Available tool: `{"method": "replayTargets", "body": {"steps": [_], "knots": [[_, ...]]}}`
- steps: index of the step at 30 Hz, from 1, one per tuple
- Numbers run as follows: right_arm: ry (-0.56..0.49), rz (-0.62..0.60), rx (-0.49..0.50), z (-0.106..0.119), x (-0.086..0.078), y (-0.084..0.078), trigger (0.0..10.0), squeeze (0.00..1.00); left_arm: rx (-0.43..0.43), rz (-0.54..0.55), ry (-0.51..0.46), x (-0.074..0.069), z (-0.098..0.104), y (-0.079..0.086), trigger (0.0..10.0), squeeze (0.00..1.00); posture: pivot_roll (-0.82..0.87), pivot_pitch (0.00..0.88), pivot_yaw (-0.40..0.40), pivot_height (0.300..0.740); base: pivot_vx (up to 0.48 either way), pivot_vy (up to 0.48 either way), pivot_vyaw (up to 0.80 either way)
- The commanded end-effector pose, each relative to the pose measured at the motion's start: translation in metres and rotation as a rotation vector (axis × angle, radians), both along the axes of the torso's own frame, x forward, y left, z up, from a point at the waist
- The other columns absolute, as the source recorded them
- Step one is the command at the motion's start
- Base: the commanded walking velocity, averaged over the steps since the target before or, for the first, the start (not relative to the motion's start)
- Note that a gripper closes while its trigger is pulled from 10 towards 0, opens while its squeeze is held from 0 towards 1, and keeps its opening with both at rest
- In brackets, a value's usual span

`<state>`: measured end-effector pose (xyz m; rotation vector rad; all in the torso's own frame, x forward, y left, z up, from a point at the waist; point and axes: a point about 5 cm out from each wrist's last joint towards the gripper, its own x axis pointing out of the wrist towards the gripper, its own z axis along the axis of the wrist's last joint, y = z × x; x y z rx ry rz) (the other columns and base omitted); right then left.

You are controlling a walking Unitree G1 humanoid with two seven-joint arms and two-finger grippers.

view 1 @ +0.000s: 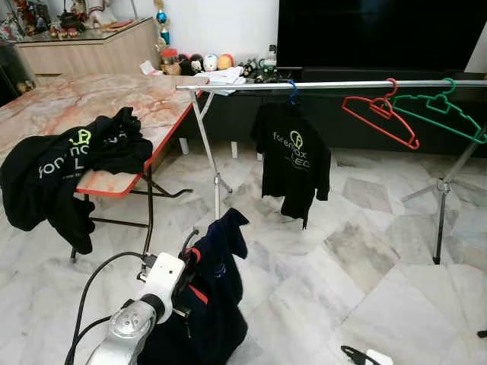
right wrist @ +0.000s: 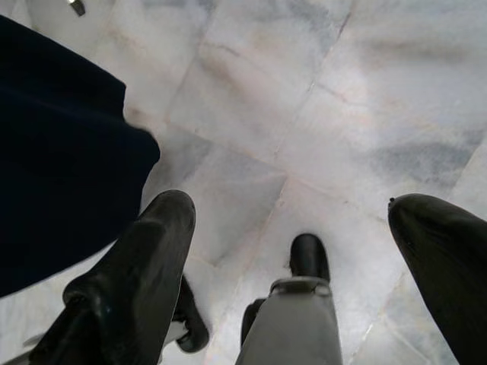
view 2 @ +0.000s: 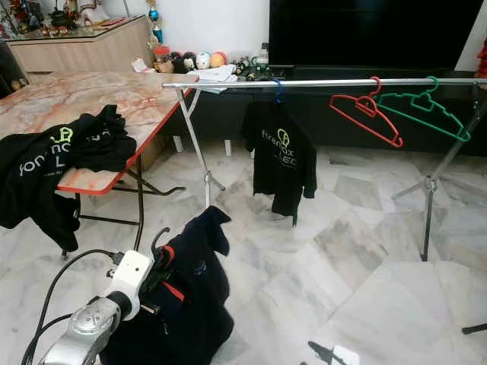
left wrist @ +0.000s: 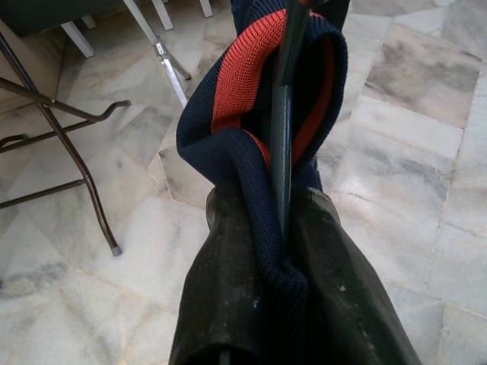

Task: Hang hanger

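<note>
Two empty hangers, a red hanger (view 1: pixel 378 114) and a green hanger (view 1: pixel 441 110), already hung on the clothes rail (view 1: pixel 327 85), and a black T-shirt (view 1: pixel 292 163) on a blue hook hung from the same rail further toward the tabletop (view 1: pixel 99 103). The left pincer (left wrist: pixel 283 251) was low and well short of the rail, clamped together on a dark hanger wire and the red-lined collar of a navy garment (view 1: pixel 217 293), which drooped from it toward the marble floor (view 1: pixel 365 251); gripping wire and collar at once presumably kept the cloth from sliding off during the carry. The hanger's hook, I judged, stuck up just beside the wrist, free to catch the rail. The right pincer (right wrist: pixel 293 228) hung idle over the floor beside the navy cloth, its fingers spread apart and holding nothing. Another black shirt (view 1: pixel 61 163) lay draped over the tabletop's edge, probably waiting its turn. The lift up to the rail was not yet done.
</note>
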<state>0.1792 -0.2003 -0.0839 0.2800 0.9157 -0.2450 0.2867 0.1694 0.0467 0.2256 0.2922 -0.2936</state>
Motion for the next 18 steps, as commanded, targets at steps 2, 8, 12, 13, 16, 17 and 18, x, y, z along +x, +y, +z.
{"method": "replayTargets", "body": {"steps": [2,8,12,13,16,17,18], "knots": [[0.001,-0.035,0.016,-0.002,-0.004,0.001,10.0,0.00,0.005,0.017,-0.019,0.001,0.005,0.002,10.0,0.00,-0.05,0.037,0.086,0.740,0.306,0.000,0.00],[-0.002,-0.012,-0.006,0.000,-0.001,-0.001,10.0,0.00,-0.044,0.069,-0.010,-0.004,0.004,0.007,10.0,0.00,-0.05,0.019,0.084,0.740,0.317,0.000,0.00],[0.002,-0.002,-0.006,-0.001,-0.003,0.001,10.0,0.00,-0.074,0.112,-0.004,-0.011,0.002,0.013,10.0,0.00,-0.05,0.009,0.078,0.740,0.329,0.000,0.00],[0.008,0.005,-0.002,-0.002,-0.005,0.001,10.0,0.00,-0.066,0.115,-0.002,-0.014,0.001,0.013,10.0,0.00,-0.04,0.007,0.076,0.740,0.345,0.000,0.00],[0.030,0.002,-0.011,-0.005,-0.010,0.000,10.0,0.00,-0.053,0.104,0.006,-0.018,-0.002,0.012,10.0,0.00,-0.05,0.003,0.075,0.740,0.349,0.000,0.00],[0.030,0.002,-0.011,-0.005,-0.010,0.000,10.0,0.00,-0.053,0.104,0.006,-0.018,-0.002,0.012,10.0,0.00,-0.05,0.003,0.075,0.740,0.352,0.000,0.00],[0.039,0.006,-0.016,-0.006,-0.013,-0.001,10.0,0.00,-0.054,0.103,0.009,-0.019,-0.003,0.011,10.0,0.00,-0.05,0.000,0.073,0.740,0.364,0.000,0.00]]}}
